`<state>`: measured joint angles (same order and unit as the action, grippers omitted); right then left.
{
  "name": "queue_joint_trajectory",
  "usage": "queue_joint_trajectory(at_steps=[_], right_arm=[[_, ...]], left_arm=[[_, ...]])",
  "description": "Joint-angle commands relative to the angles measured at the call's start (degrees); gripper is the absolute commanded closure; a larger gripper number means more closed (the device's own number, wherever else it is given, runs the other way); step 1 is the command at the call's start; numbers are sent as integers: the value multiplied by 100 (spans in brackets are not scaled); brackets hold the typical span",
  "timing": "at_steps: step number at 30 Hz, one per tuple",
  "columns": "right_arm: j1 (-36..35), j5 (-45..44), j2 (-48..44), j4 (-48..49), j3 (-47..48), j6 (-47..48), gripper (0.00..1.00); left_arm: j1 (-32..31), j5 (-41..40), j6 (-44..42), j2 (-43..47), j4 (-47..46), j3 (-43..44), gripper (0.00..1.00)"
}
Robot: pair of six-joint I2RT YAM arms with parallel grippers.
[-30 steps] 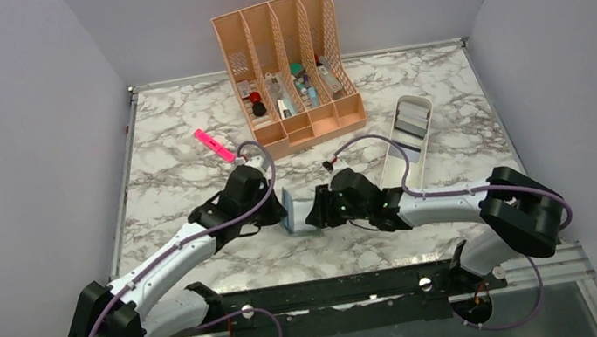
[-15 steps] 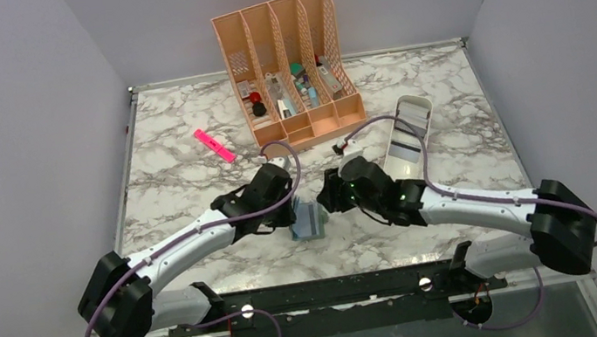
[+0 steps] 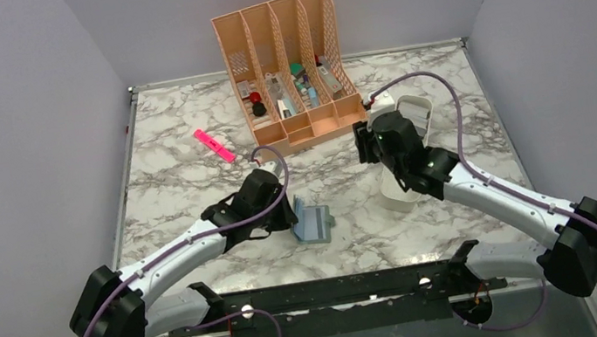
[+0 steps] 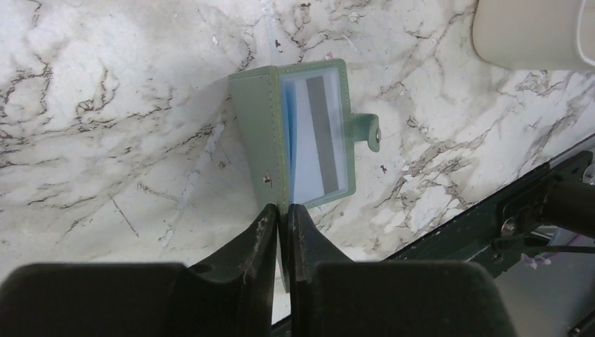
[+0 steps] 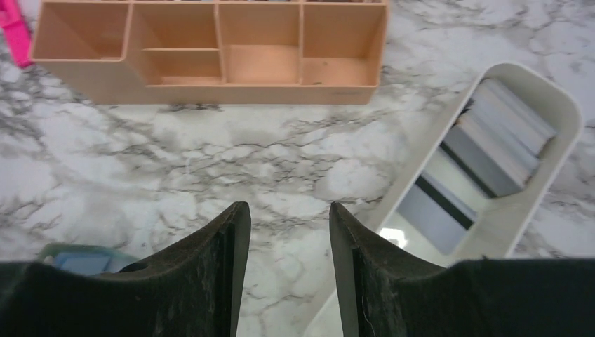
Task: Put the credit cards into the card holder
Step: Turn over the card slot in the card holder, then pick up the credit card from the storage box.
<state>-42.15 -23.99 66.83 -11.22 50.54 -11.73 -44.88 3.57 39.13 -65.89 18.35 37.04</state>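
The grey-green card holder [image 4: 270, 133] lies open on the marble, also in the top view [image 3: 313, 222]. Its blue-grey pocket holds a pale card with a dark stripe [image 4: 319, 133], and the snap tab [image 4: 368, 130] sticks out to the right. My left gripper [image 4: 285, 208] is shut on the edge of its left flap, as the top view [image 3: 287, 215] also shows. My right gripper [image 5: 289, 210] is open and empty above bare marble, between the holder and the white tray [image 5: 554, 98]. Several grey striped credit cards [image 5: 491, 140] lie in that tray.
The peach slotted organizer [image 3: 287, 64] stands at the back, its front compartments [image 5: 210, 49] just ahead of my right gripper. A pink highlighter [image 3: 213, 144] lies left of it. The white tray [image 3: 398, 198] runs diagonally under my right arm. The table's metal front edge [image 4: 533, 196] is close to the holder.
My right gripper has left the card holder and swung back and right toward the tray, open. My left gripper has kept hold of the holder, which now lies open on the table.
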Motion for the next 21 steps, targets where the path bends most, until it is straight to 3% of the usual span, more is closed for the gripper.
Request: queue_joint_trajectory(at_steps=[1,5,12,21], right_arm=[[506,-191,33,-50,129,1289,49],[1062,532,212,-30,213,2238,49],[2018,1340,972,-601,681,2922,44],[2788,1562,1870,-386,865,3836,43]], left_arm=[[159,141,105,229,-65,-155,80],[283,92,94,346,30,-242,71],[472,117,-23,399,111,-283,63],[672,205,-137,434,134,-275,59]])
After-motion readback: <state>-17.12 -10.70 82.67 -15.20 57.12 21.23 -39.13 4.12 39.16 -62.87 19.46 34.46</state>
